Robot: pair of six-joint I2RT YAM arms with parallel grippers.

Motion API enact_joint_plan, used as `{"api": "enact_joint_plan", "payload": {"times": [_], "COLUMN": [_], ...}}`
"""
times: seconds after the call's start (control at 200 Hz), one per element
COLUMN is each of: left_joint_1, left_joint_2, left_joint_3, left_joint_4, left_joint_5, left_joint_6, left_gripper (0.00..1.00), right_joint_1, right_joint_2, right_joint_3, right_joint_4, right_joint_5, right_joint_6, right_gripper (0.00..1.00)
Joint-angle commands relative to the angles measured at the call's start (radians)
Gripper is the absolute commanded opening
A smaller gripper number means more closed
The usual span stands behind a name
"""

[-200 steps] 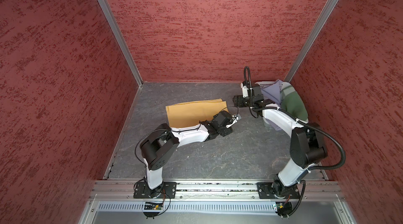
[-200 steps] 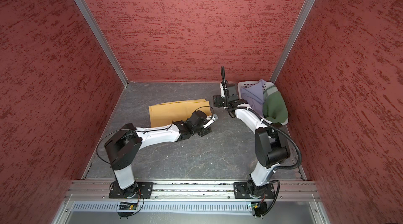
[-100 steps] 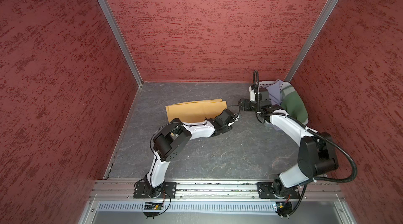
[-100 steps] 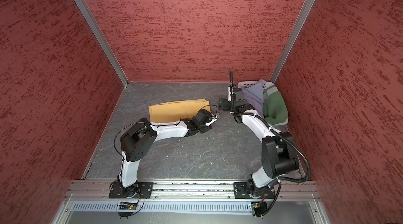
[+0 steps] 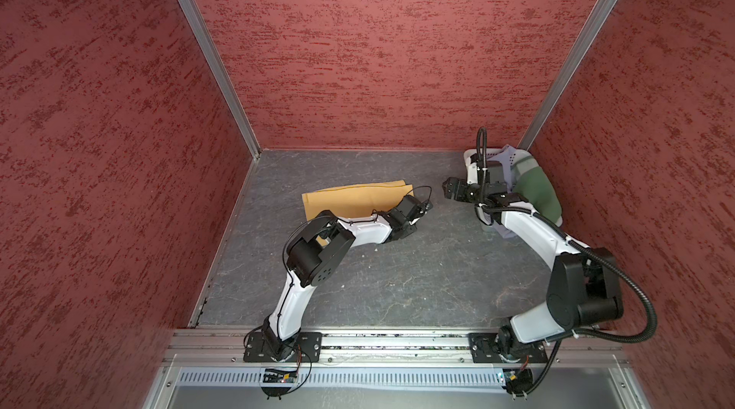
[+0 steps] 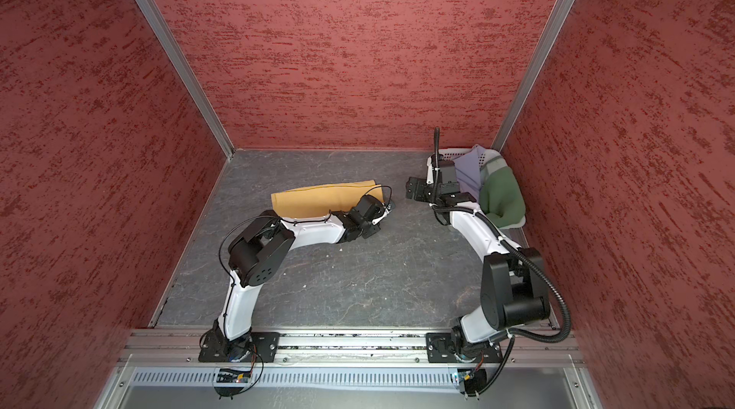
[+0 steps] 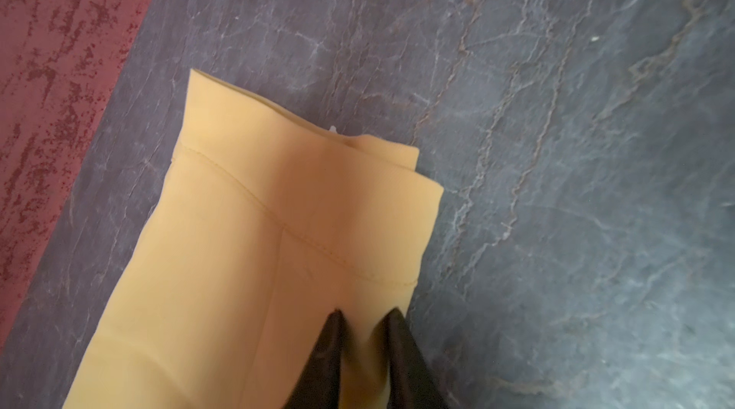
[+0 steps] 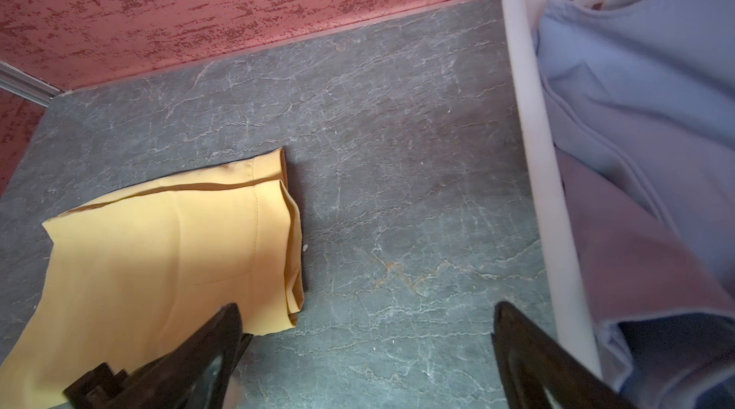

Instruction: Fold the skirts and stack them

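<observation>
The mustard skirt [image 7: 238, 248] is seemingly pinched by the near-closed left gripper [image 7: 366, 313]; the right gripper [image 8: 366, 319] is held wide, empty. All layers should be caught.

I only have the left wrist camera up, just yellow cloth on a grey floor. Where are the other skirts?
Observer: The green skirt and the lavender skirt lie in the white basket, in the far right corner.
Operator: And the right pincer?
Observer: The right pincer is wide open and empty, over bare floor between the yellow skirt and the basket.
Operator: Does the yellow one touch the basket?
Observer: No, slate floor shows between them.
</observation>
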Motion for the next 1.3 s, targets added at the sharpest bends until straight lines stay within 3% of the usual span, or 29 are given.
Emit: {"api": "enact_joint_plan", "payload": {"times": [0.0, 0.125, 0.426, 0.731, 0.987, 1.298], "left_joint_1": [0.018, 0.038, 0.082, 0.084, 0.023, -0.036], "left_joint_2": [0.027, 0.009, -0.121, -0.238, -0.251, -0.241], "left_joint_3": [0.021, 0.003, -0.125, -0.23, -0.235, -0.228], "left_joint_4": [-0.041, -0.036, 0.117, 0.233, 0.229, 0.24], "left_joint_5": [0.011, 0.05, 0.178, 0.291, 0.265, 0.237], "left_joint_6": [-0.029, -0.059, -0.126, -0.181, -0.173, -0.184], "left_gripper": [0.12, 0.0, 0.0, 0.0, 0.0, 0.0], "right_joint_1": [-0.006, -0.005, -0.003, 0.015, 0.043, 0.084], "right_joint_2": [-0.024, -0.019, 0.004, 0.09, 0.154, 0.252], "right_joint_3": [-0.011, -0.021, -0.008, 0.02, -0.022, -0.048], "right_joint_4": [0.035, 0.054, 0.04, 0.055, 0.161, 0.183], "right_joint_5": [-0.06, -0.078, -0.178, -0.231, -0.253, -0.254], "right_joint_6": [0.014, 0.016, 0.079, 0.184, 0.342, 0.397], "right_gripper": [0.99, 0.98, 0.86, 0.87, 0.88, 0.85]}}
